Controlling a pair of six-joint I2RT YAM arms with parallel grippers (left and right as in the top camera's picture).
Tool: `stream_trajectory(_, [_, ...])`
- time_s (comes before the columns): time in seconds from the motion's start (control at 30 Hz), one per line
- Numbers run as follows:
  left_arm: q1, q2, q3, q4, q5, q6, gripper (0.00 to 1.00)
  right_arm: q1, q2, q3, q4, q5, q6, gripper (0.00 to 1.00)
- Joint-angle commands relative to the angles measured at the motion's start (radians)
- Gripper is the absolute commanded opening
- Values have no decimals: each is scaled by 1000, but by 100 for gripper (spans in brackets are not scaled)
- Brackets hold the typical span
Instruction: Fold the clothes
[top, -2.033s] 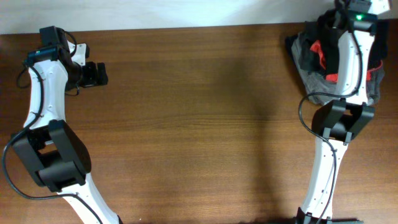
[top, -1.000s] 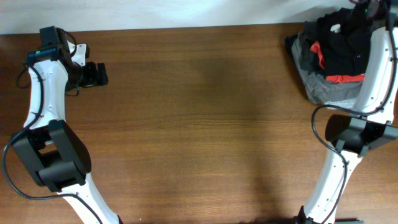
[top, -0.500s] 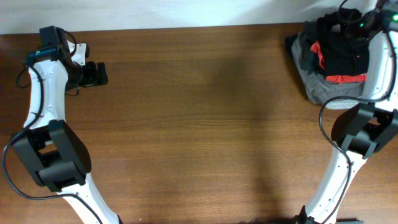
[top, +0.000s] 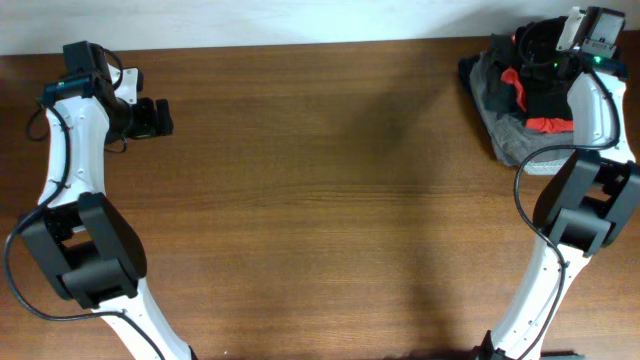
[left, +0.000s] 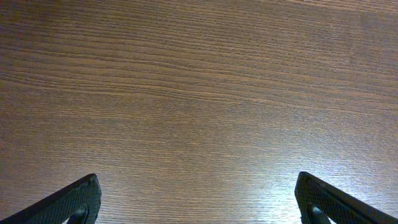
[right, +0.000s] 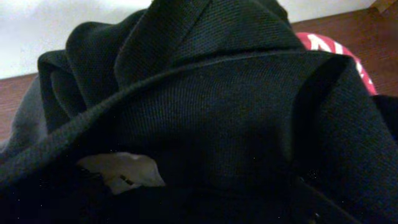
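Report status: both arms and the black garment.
Left jaws open over table, holding nothing. Right jaws at black garment, open. Garment bunched, unfolded, atop red garment and grey garment.

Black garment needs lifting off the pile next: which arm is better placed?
Right. The right hand hangs at the pile at the far corner of the table, with the black garment filling its wrist view. The left hand is open over bare wood on the opposite side.
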Motion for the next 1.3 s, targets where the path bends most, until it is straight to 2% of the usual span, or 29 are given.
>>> stream_trajectory(0.0, [-2,6,3,2,11,-6,99,-6,-42,21,-51,9,12,99])
stream_trajectory(0.43, [-2,6,2,2,11,-5,99,-2,-333,310,-278,-30,73,99])
stream_trajectory(0.5, [-2,6,3,2,11,-5,99,2,-381,328,-310,-111,73,99])
stream_trajectory(0.63, [-2,6,3,2,11,-5,99,31,-476,330,-370,-430,75,99])
stream_trajectory(0.8, [-2,6,3,2,11,-5,99,119,-538,330,-404,-917,264,99])
stream_trajectory(0.9, [-2,6,3,2,11,-5,99,188,-541,330,-405,-1102,391,99])
stream_trajectory(1.1, [-2,6,3,2,11,-5,99,283,-529,329,-405,-1115,402,99])
stream_trajectory(1.27, [-2,6,3,2,11,-5,99,287,-528,329,-405,-1116,402,99])
